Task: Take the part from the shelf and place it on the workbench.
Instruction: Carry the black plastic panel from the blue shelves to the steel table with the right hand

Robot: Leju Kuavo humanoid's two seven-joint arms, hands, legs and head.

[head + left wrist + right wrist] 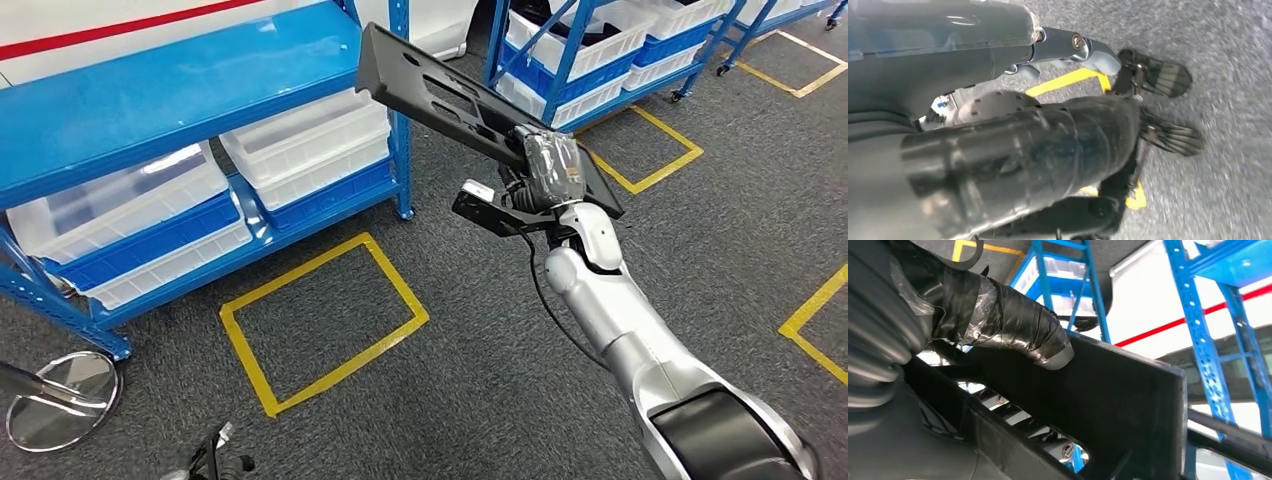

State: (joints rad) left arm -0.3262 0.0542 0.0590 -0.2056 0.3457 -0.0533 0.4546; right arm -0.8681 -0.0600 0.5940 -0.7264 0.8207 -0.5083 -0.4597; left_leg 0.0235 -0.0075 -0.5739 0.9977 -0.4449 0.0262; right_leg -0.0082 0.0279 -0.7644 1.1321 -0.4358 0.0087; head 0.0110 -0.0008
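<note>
The part (440, 95) is a long flat black plastic panel with cut-outs. My right hand (545, 170) grips it near one end and holds it in the air, tilted, its far end over the corner of the blue shelf (180, 90). In the right wrist view the taped thumb (1013, 325) presses on the black panel (1118, 395), with blue shelf uprights (1198, 320) behind. My left hand (1058, 150) hangs over the grey carpet, its dark fingers (1168, 137) hanging loosely with nothing in them.
White bins (300, 140) sit on the shelf's lower levels. A second blue rack (600, 50) with bins stands at the back right. Yellow tape squares (320, 320) mark the grey carpet. A round metal base (60, 400) lies at the lower left.
</note>
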